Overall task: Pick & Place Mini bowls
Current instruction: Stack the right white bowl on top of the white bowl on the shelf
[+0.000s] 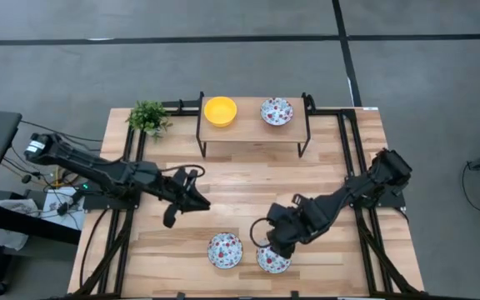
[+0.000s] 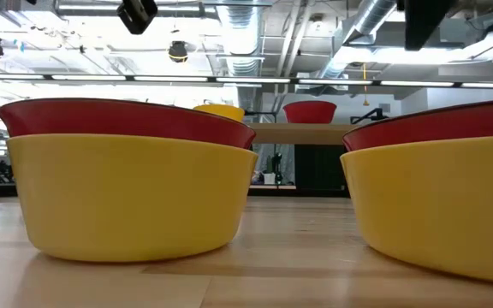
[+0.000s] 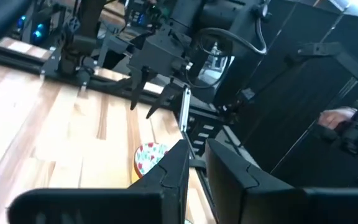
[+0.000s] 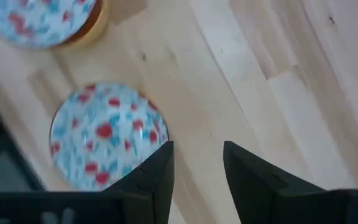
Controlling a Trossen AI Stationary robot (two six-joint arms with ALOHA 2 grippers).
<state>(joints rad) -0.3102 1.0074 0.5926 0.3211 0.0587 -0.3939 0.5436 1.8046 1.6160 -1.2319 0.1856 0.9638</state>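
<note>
Step in hand: the right gripper (image 1: 267, 243) hangs low over the front of the pale slatted wooden table (image 1: 248, 187), just beside the small round white bowl with red-and-dark floral pattern at the front edge (image 1: 274, 260). I judge this the approach to a pick, or the moment after a placing; the pictures do not settle which.
Right tool: its two dark fingers (image 4: 157, 168) stand apart with bare wood between them, holding nothing; the floral bowl (image 4: 107, 134) lies beside one finger, not between the two.
Left tool: the left gripper (image 1: 173, 212) waits over the table at about 9 o'clock from centre, fingers (image 3: 173, 171) a little apart and empty.
Task things: a second floral bowl (image 1: 225, 249) sits near the first, toward 9 o'clock of it, at the table's 6 o'clock edge. On the small raised wooden shelf with dark legs (image 1: 252, 129) at 12 o'clock stand a plain bright yellow round bowl (image 1: 220, 111) and a third floral bowl (image 1: 277, 111), well apart.
Next move: if a pick is meant, the open fingers must straddle the near bowl's rim before closing (a thin rim leaves little margin).
Other: a small green potted plant (image 1: 148, 117) stands at 10 o'clock.
Writing: no brand, label or lettering is legible in any view.
</note>
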